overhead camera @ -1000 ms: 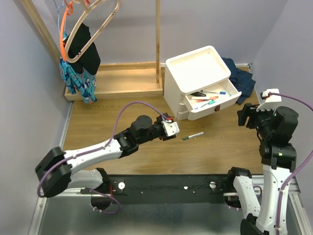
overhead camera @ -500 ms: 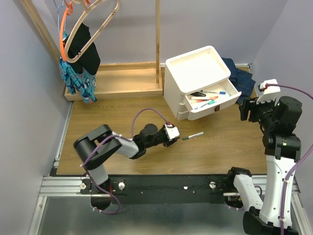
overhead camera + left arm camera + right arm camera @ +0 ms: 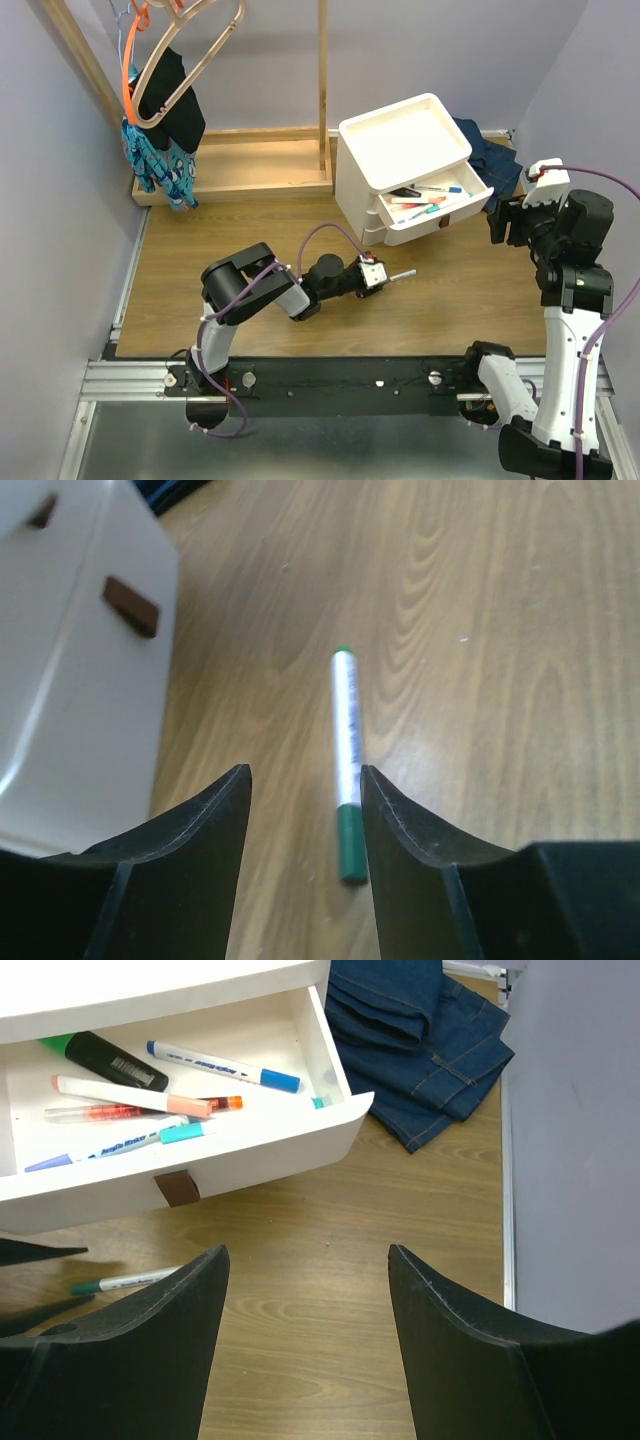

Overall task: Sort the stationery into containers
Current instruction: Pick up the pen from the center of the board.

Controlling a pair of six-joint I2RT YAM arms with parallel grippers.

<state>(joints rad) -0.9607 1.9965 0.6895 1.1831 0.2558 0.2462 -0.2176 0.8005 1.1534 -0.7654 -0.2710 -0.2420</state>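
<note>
Beside one drawer unit [image 3: 352, 195] lies one green-capped marker [image 3: 346, 750].

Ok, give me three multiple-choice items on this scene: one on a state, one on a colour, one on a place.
1. The top drawer is: A pulled open; B shut; C taken out.
2. Its pull tab is: A blue; B white; C brown.
3. The green-capped marker lies: A inside that drawer; B on the table between the left fingers; C on the floor.
Answers: 1 A, markers show inside it; 2 C, brown against the white front; 3 B, it rests on wood between the fingers.
</note>
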